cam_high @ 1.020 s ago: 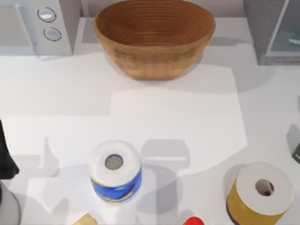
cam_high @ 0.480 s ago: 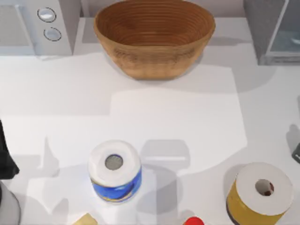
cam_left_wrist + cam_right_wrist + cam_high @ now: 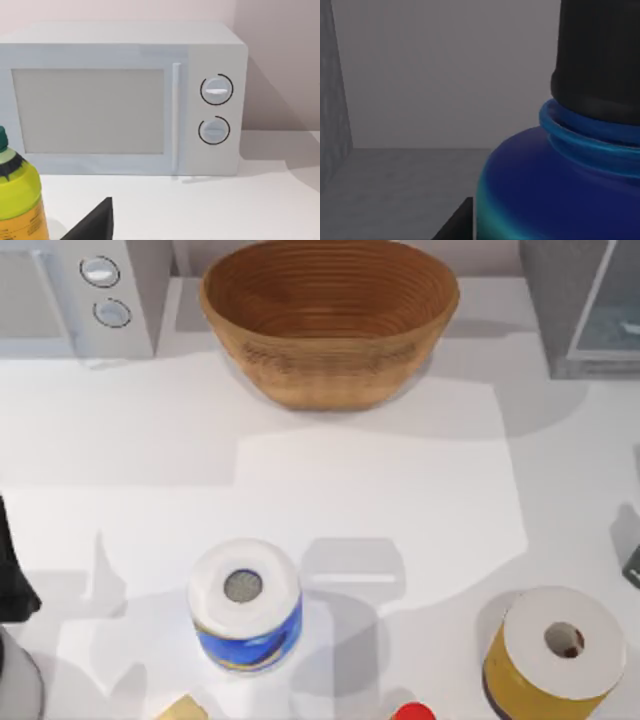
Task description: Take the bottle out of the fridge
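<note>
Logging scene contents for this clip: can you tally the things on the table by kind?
Appliances: 2, microwave, fridge
Baskets: 1, basket
White-topped containers: 2, blue-labelled, yellow
Bottles: 2, blue bottle inside the fridge, yellow-green bottle
Total: 7; two scraps at the top view's bottom edge can't be identified.

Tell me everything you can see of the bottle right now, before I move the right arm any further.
In the right wrist view the bottle is very close: a glossy deep-blue rounded shoulder, a ridged blue neck ring and a matte black cap above it, with a cyan edge low on its side. It stands upright on a dark grey floor with grey walls behind, apparently inside the fridge. What touches it cannot be told.
</note>
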Tool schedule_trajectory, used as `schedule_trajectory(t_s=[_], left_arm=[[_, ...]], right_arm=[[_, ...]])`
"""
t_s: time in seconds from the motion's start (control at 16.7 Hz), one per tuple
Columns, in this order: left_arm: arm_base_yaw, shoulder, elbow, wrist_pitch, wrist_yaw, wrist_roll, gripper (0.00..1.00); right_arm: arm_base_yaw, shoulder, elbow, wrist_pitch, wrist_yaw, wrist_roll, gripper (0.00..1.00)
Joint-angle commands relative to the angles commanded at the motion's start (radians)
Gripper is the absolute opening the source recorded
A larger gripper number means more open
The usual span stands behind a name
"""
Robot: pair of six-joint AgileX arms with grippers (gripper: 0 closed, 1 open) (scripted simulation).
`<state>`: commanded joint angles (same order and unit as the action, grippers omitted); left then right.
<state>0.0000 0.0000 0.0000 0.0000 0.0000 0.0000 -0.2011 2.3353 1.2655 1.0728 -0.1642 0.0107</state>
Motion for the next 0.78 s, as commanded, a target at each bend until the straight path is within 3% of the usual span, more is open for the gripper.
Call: schedule_trajectory(t_s=[0.78], left_arm=[[0.0,0.0,0.0,0.0,0.0,0.0,1.0]], right_arm=[[-0.003,-0.132,0.021,-0.151,-0.002,0.003,0.0]])
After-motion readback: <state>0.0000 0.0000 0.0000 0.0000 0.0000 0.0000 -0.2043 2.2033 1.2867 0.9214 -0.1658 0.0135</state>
